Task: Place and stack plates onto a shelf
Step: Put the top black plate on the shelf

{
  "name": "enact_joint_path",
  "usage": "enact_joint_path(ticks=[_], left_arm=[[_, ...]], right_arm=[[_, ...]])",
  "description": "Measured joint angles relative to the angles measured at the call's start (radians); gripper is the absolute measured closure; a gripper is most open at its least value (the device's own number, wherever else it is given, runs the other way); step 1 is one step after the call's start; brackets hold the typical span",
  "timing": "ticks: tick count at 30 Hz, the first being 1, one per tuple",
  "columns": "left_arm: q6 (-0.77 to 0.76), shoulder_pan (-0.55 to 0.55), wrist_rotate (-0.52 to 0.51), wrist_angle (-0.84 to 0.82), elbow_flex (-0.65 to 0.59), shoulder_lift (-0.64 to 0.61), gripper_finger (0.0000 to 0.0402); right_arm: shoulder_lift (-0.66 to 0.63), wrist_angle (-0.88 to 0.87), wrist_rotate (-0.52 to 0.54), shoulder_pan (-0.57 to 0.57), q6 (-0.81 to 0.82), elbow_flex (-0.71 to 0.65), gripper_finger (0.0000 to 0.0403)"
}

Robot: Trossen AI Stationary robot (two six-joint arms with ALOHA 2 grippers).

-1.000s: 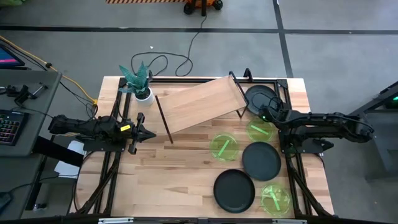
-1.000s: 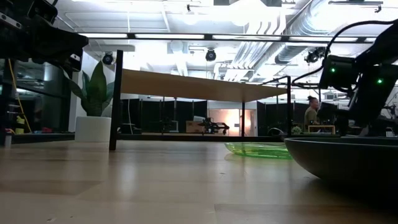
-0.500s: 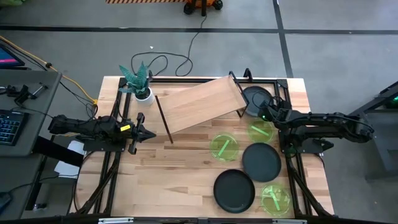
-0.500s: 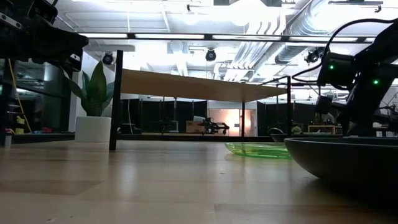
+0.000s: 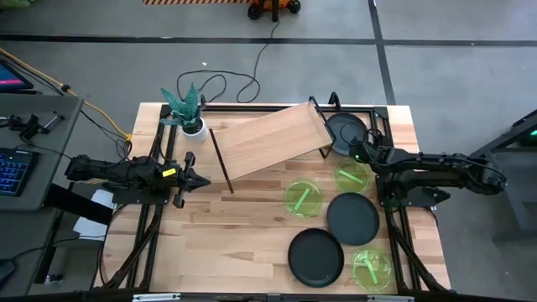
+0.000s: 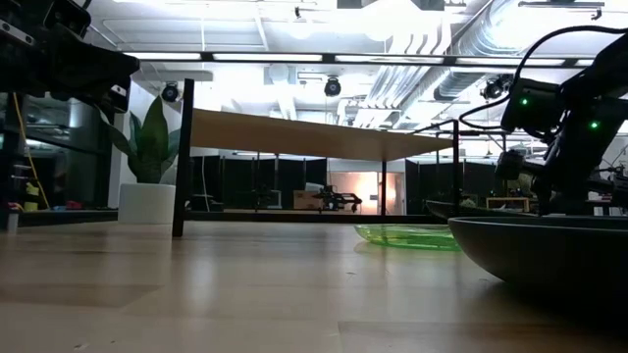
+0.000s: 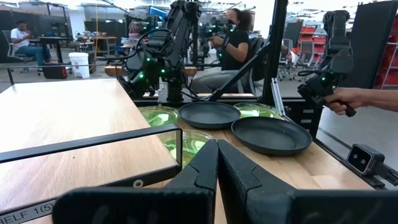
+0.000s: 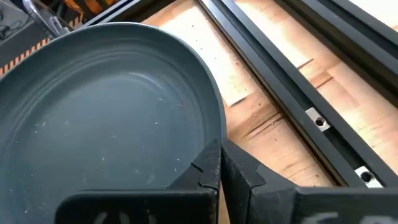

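Note:
The shelf point(image 5: 268, 138), a light wooden board on black legs, stands at the table's far middle. A dark grey plate point(image 5: 345, 130) lies at its right end, and my right gripper point(image 5: 362, 154) is shut on that plate's rim. Nearer on the tabletop lie two green plates point(image 5: 303, 198) point(image 5: 352, 176), two dark plates point(image 5: 352, 216) point(image 5: 316, 256) and a third green plate point(image 5: 372, 268). My left gripper point(image 5: 191, 180) waits shut at the table's left side, holding nothing. My right gripper pinches the dark plate's raised rim point(image 8: 210, 142) between its two fingers, at the edge nearest the arm. The fingers come at it from the table's right side, slanting down. Whether the plate is off the tabletop, I cannot tell.
A potted plant point(image 5: 189, 109) stands at the shelf's far left corner. Black frame rails point(image 8: 292, 81) run along the table's right edge beside the held plate. In the left wrist view, a person's hand point(image 7: 348, 98) holds a handle beyond the table's right side.
The dark plate at the shelf's right end has shifted a little toward the table's left, closer to the shelf, with my right gripper at its rim. The other plates and my left arm have kept still.

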Motion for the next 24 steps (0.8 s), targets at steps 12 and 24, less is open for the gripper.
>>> enact_joint_path(ticks=[12, 24], left_arm=[[0.0, 0.0, 0.0, 0.0, 0.0, 0.0, 0.0401], [0.0, 0.0, 0.0, 0.0, 0.0, 0.0, 0.0402]], right_arm=[[0.0, 0.0, 0.023, 0.0, -0.031, 0.0, 0.0307], [0.0, -0.036, 0.041, 0.0, 0.004, 0.0, 0.0279]])
